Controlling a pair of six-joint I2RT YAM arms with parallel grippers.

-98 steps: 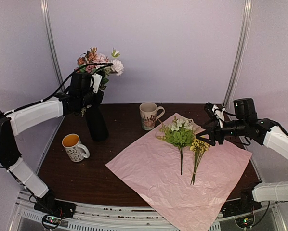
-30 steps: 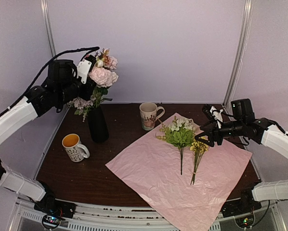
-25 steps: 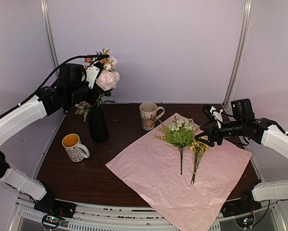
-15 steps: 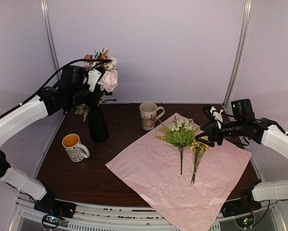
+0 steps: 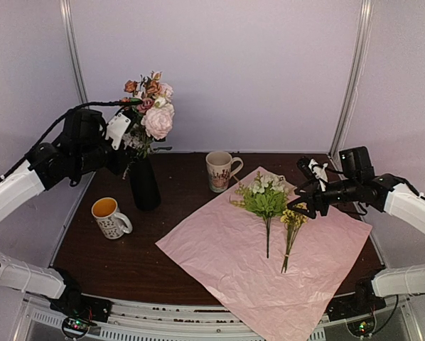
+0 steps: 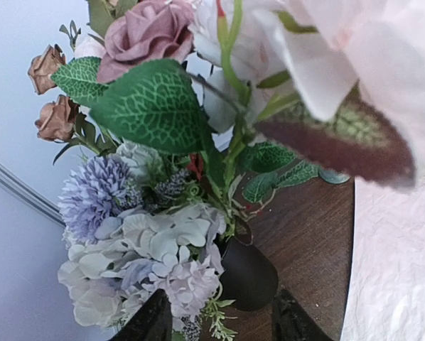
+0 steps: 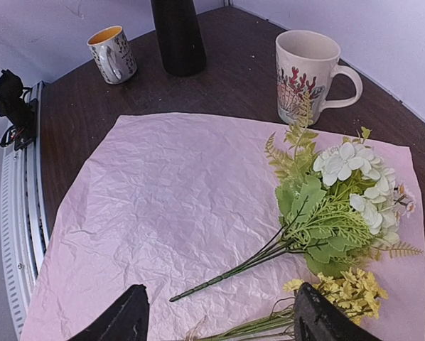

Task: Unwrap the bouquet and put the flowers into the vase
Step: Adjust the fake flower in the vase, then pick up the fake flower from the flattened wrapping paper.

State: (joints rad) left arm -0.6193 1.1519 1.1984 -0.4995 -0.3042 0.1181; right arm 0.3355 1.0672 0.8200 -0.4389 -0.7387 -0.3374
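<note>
Nearest the arm bases: the lilac-pink paper [image 5: 255,277], opened flat and crinkled on the dark bench [image 5: 127,256], no ribbon visible on it. Further up the sheet, lying side by side: a green sprig [image 5: 266,199] with white blooms and a thinner yellow sprig [image 5: 292,217], stems pointing toward the near edge, heads close together. Just beside the yellow heads, hovering above the paper: the right pincer [image 5: 305,199], spread wide, nothing between its tips. Off the paper to the left: the orange-lined mug [image 5: 110,217]. Beyond the sheet's far corner: the cream patterned mug [image 5: 220,170]. Farthest, back left: the black vase [image 5: 143,183], upright, already crammed with the flowers [image 5: 153,114] in pink, lavender and rust. Close against those blooms: the left pincer [image 6: 223,320], parted, gripping nothing, vase neck visible beyond its tips.

Bouquet unwrapped, then; two sprigs left to move, by the look of it.

Risks from here:
- Closing too low on a thin stem: likely to pinch the paper too and drag the whole sheet.
- Grabbing where the heads meet: liable to lift both sprigs, or drop one halfway.
- Crossing toward the vase: cream mug squarely in the path, easy to clip.
- Tall, narrow, top-heavy vase: apt to tip under a nudge, or from a leaf snagged on the left pincer.
- Little room left in the neck for more stems.
</note>
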